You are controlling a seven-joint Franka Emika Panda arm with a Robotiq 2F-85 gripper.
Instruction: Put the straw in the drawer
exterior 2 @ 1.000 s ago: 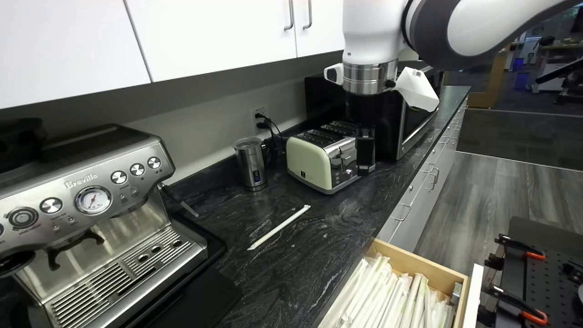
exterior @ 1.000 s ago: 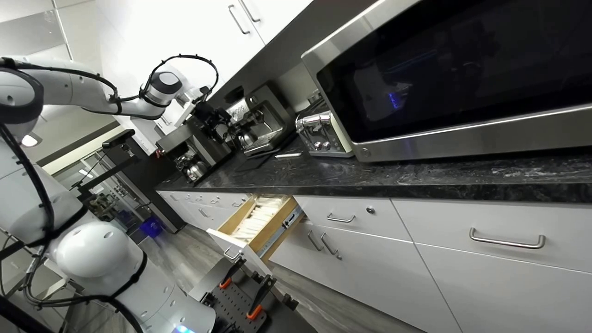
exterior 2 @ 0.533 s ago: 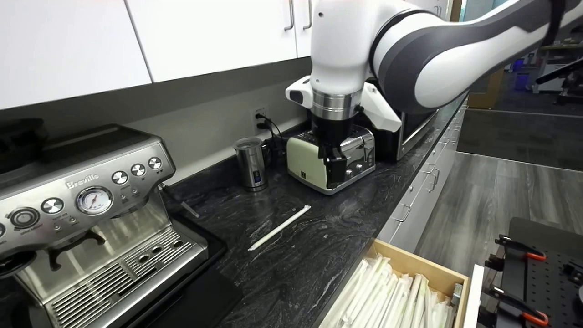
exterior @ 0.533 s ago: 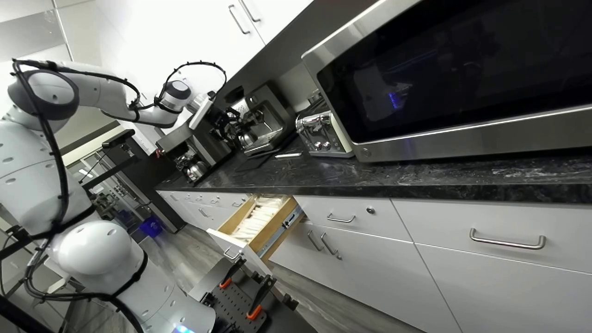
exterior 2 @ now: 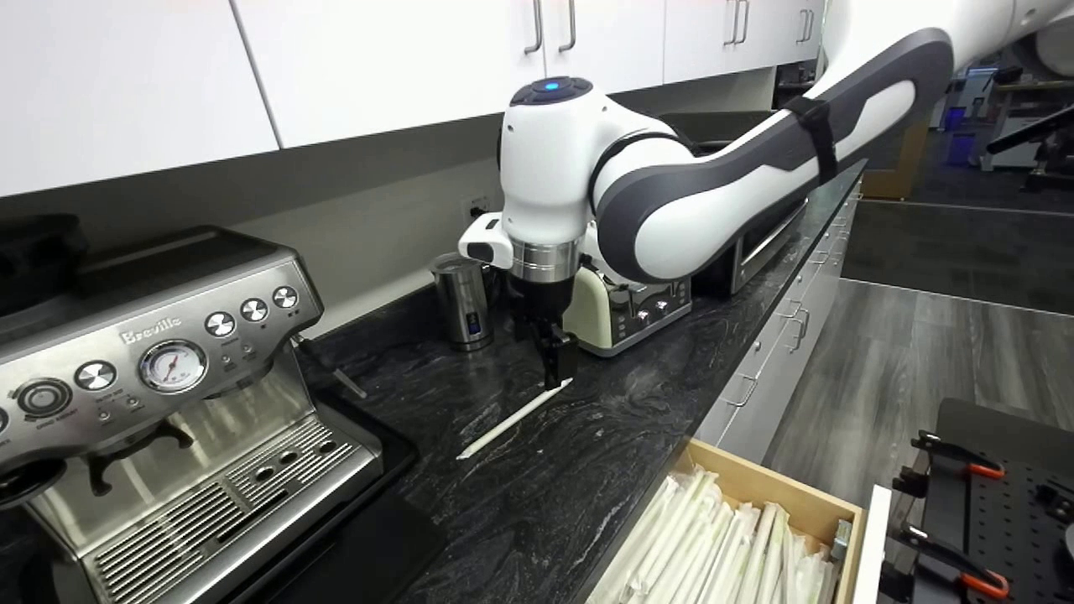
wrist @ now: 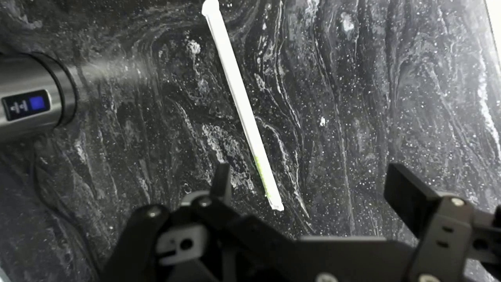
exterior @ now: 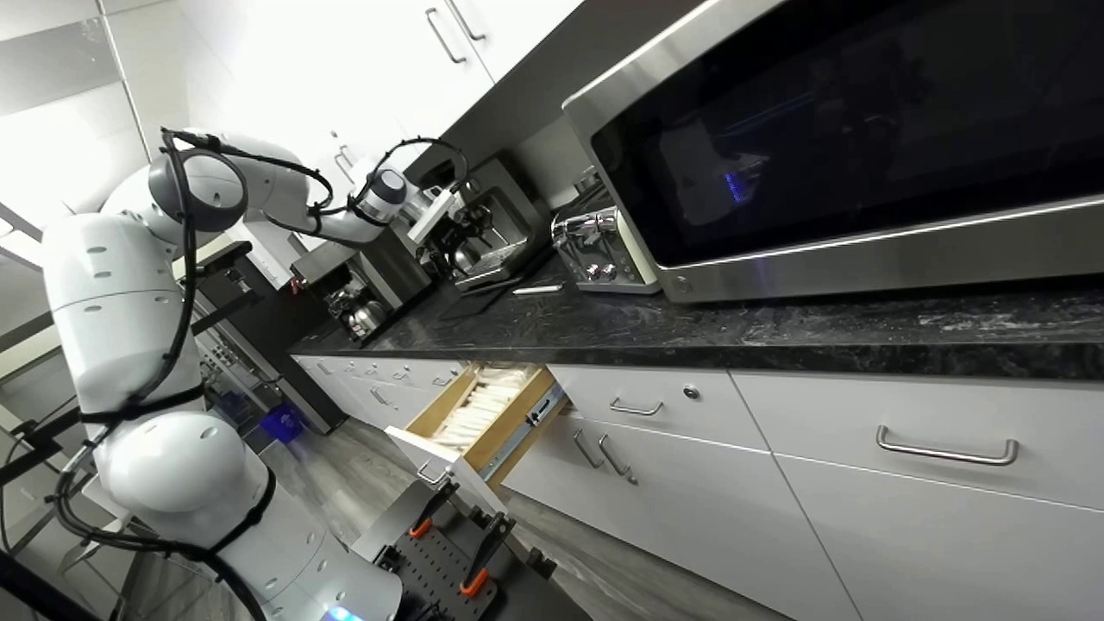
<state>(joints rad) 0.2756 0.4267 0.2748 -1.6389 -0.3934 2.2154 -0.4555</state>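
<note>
A single white wrapped straw lies on the dark countertop in both exterior views (exterior: pixel 536 290) (exterior 2: pixel 513 421). In the wrist view the straw (wrist: pixel 243 105) runs from the top edge down to between the fingers, nearer the left finger. My gripper (wrist: pixel 307 176) is open and empty, with fingers wide apart. In an exterior view the gripper (exterior 2: pixel 558 369) hangs pointing down over the straw's far end, near the toaster. The drawer is pulled out in both exterior views (exterior: pixel 519 424) (exterior 2: pixel 772 476), with a white front and light wood sides. It holds many wrapped straws (exterior 2: pixel 713 545).
A pale green toaster (exterior 2: pixel 589 312) and a steel frother (exterior 2: pixel 464 304) stand behind the gripper; the frother also shows in the wrist view (wrist: pixel 33 98). An espresso machine (exterior 2: pixel 185 369) stands at one side and a microwave (exterior: pixel 828 147) beyond the toaster. White upper cabinets (exterior 2: pixel 403 59) hang above.
My gripper has moved from in front of the toaster toward the straw and come lower, now over its far end. The straw and drawer have not moved.
</note>
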